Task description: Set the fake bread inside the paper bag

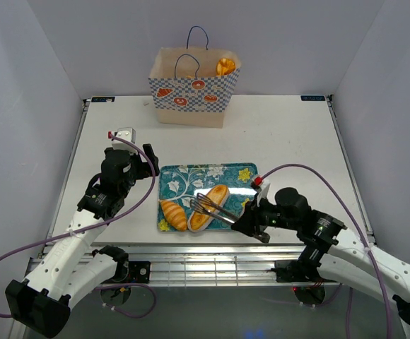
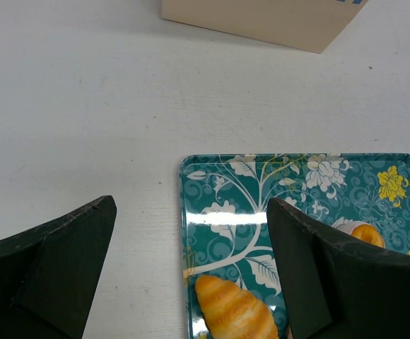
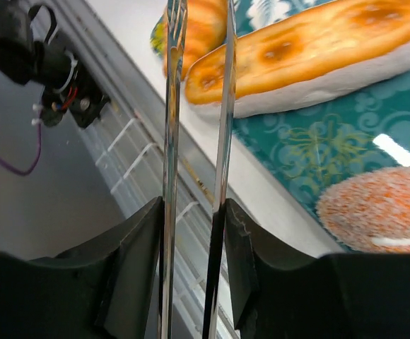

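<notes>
The paper bag [image 1: 191,90] stands at the back of the table with an orange pastry [image 1: 225,67] showing in its open top. On the teal floral tray [image 1: 191,176] lie a croissant [image 1: 174,214] and a long loaf [image 1: 212,205]. My right gripper [image 1: 246,222] is shut on metal tongs [image 1: 208,206], whose tips rest over the long loaf [image 3: 311,49]. A pink-topped bun [image 3: 382,208] lies on the tray beside that gripper [image 3: 194,212]. My left gripper [image 1: 148,159] is open and empty, hovering over bare table just left of the tray's back-left corner.
The table's front edge and metal rails [image 3: 141,148] lie just below the tongs. The bag's bottom [image 2: 261,18] shows far ahead of the left gripper [image 2: 191,268], with bare white table [image 2: 85,127] between. Grey walls enclose the table.
</notes>
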You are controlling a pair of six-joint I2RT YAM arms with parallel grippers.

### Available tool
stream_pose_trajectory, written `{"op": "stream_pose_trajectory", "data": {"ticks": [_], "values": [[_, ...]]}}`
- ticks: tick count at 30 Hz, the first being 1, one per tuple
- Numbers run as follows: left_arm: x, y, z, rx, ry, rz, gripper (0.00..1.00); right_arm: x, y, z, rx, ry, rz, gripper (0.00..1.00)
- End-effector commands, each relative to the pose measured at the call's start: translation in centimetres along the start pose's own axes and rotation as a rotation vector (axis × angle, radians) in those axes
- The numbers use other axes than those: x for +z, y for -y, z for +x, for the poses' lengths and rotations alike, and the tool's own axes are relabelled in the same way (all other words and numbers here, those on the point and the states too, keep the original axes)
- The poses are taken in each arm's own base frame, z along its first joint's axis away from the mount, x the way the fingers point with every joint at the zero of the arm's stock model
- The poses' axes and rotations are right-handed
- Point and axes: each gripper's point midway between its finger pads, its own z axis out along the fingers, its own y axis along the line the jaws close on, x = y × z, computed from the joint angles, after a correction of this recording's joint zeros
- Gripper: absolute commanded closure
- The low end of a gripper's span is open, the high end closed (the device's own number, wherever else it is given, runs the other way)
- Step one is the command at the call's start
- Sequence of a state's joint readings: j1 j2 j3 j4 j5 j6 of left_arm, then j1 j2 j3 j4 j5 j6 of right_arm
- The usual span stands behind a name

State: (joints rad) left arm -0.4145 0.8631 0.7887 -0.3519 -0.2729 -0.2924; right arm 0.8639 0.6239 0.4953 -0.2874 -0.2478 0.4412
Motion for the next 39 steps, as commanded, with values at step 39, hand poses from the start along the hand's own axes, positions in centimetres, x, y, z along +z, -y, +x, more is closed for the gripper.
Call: {"op": "stream_pose_trajectory", "data": {"ticks": [39], "values": [[-0.8, -0.1, -1.5, 0.0, 0.04, -0.005, 0.02, 10.0, -5.8, 0.4, -0.239, -0.047, 0.176, 0.43]]}}
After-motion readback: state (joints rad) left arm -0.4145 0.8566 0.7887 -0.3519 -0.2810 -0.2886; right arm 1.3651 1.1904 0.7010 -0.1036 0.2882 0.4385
